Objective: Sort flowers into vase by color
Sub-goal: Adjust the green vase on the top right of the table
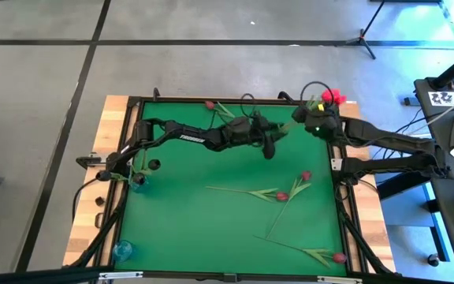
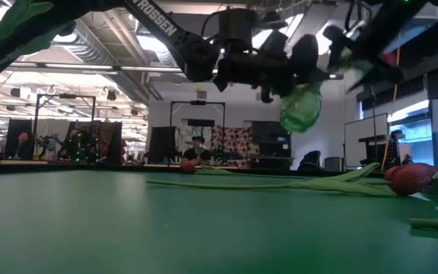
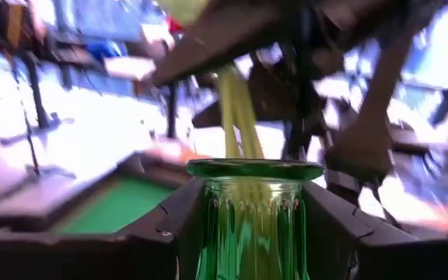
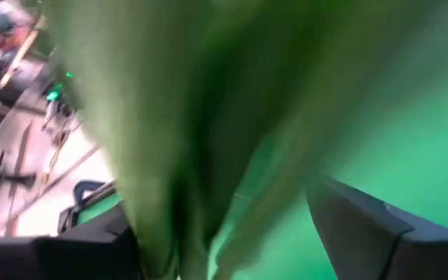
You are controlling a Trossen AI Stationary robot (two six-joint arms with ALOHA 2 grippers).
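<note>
Mid-insertion, as I read it. Left gripper is clamped on the green glass vase, holding it in the air over the far middle of the table. Right gripper at the far right is open around the stems of a bunch of red flowers, which run into the vase mouth. Next: feed stems fully in, then release. Three tulips lie loose on the mat at right; nearest the middle is a red tulip. Two blue vases stand at the left.
</note>
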